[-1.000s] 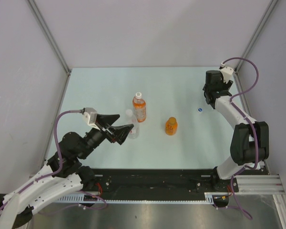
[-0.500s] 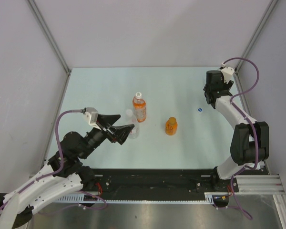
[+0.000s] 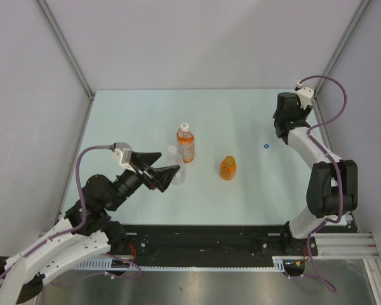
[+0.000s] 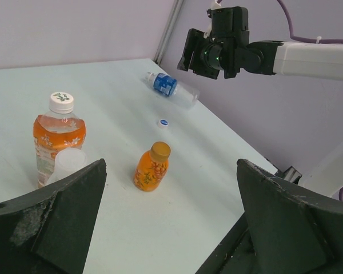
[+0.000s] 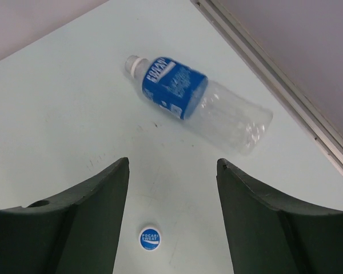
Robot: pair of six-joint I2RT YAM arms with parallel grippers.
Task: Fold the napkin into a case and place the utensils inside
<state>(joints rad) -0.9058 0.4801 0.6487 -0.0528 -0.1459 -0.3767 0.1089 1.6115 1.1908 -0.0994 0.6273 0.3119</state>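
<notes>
Pale green table [image 3: 133, 114], grey walls on three sides, metal frame posts at the far corners. No napkin and no utensils found in any of the three views; the task's things are either out of frame or not laid out yet, cannot tell which. On the table instead: tall orange bottle [image 3: 186, 143] upright near centre, a white-capped clear container [image 4: 68, 162] just beside it on the near side, small orange bottle [image 3: 228, 168] upright to the right and apart from those two, loose blue cap [image 5: 150, 238] flat on the surface, clear bottle with blue label [image 5: 194, 103] lying on its side near the right rail. Left gripper [image 4: 168, 171] is held high over the near left of the table, fingers wide apart, nothing between them, aimed toward the cluster of bottles. Right gripper [image 5: 171, 171] is raised over the far right corner, looking down between the blue cap and the lying bottle, fingers likewise spread and empty. Judgement on handling: a napkin would be light, limp and prone to sliding on this smooth top, so pinch a corner or edge and pin the opposite side with the other arm while folding; utensils would be stiff, thin and slick, best gripped across the handle.
</notes>
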